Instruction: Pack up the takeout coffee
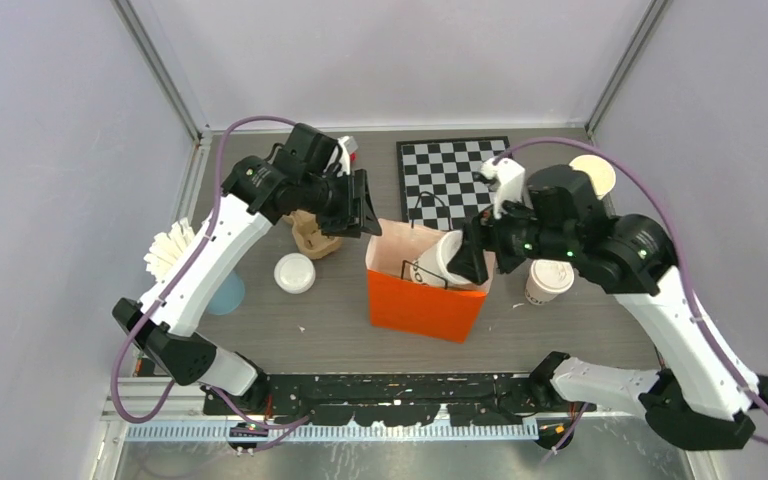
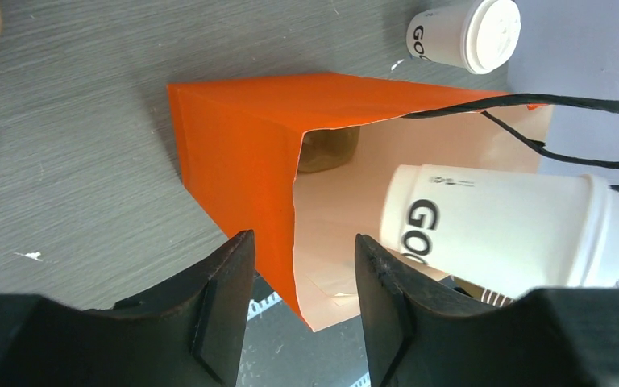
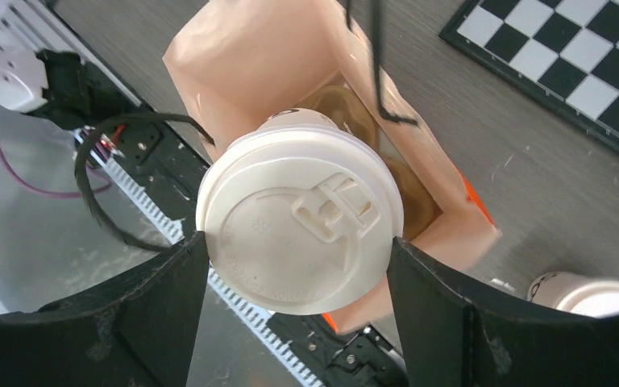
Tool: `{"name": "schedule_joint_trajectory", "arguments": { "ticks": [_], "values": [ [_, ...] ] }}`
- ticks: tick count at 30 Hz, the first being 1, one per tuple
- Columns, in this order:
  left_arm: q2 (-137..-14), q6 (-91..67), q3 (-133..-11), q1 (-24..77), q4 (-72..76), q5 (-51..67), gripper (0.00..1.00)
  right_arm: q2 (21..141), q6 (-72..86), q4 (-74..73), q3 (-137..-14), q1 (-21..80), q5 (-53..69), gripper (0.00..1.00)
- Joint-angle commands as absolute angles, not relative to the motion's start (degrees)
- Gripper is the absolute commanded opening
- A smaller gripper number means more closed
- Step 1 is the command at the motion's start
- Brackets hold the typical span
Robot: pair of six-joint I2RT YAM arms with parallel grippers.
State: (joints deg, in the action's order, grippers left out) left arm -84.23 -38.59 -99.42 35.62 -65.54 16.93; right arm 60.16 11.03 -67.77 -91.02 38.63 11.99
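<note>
We see the right gripper clamped on the coffee cup, one finger on each side just under its white lid. The cup is tilted, bottom first, into the open mouth of the orange paper bag, at the bag's right side. Its lid end sits above the rim.

The bag stands upright in the middle of the table, black cord handles loose at the top. The left gripper is at the bag's far left corner. In its wrist view the fingers are spread, with the bag's wall edge between them and a gap on either side, so it grips nothing.

Something brown lies at the bottom of the bag, but we cannot make out what it is.

A second lidded cup stands upright on the table just right of the bag. A loose lid lies to the bag's left, and a chessboard lies beyond it.
</note>
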Motion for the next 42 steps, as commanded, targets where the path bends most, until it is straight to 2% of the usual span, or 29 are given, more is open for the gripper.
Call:
{"name": "schedule_joint_trajectory", "arguments": {
  "ticks": [1, 13, 20, 25, 32, 34, 38, 42],
  "values": [
    [-83.2, -36.5, -103.1, 34.9, -68.7, 15.2, 0.51, 65.4, 6.1, -65.2, -95.2, 45.1, 1.4, 0.62],
    [-84.8, -31.8, -103.9, 33.4, -70.8, 17.8, 0.56, 71.1, -5.0, -61.3, -94.8, 49.5, -2.2, 0.61],
    [-86.1, -30.8, -104.5, 33.5, -70.2, 16.5, 0.52, 72.0, -8.6, -60.5, -92.0, 56.7, -4.4, 0.61],
    [-88.3, -28.6, -106.3, 33.4, -72.2, 15.6, 0.49, 72.6, -10.4, -60.2, -91.3, 61.4, -11.2, 0.61],
    [-88.1, -30.1, -103.1, 33.4, -65.7, 23.0, 0.53, 71.5, -14.6, -56.4, -87.2, 62.0, -10.8, 0.61],
    [-88.7, -31.4, -102.7, 33.4, -64.2, 25.7, 0.49, 71.5, -15.6, -55.3, -86.5, 62.0, -9.9, 0.61],
    [-87.8, -33.6, -100.5, 33.5, -60.8, 28.2, 0.33, 70.2, -16.5, -53.2, -84.2, 62.6, -9.1, 0.6],
    [-87.8, -32.1, -101.6, 33.5, -63.3, 26.8, 0.33, 68.8, -16.4, -52.1, -82.7, 62.7, -9.9, 0.61]
  ]
}}
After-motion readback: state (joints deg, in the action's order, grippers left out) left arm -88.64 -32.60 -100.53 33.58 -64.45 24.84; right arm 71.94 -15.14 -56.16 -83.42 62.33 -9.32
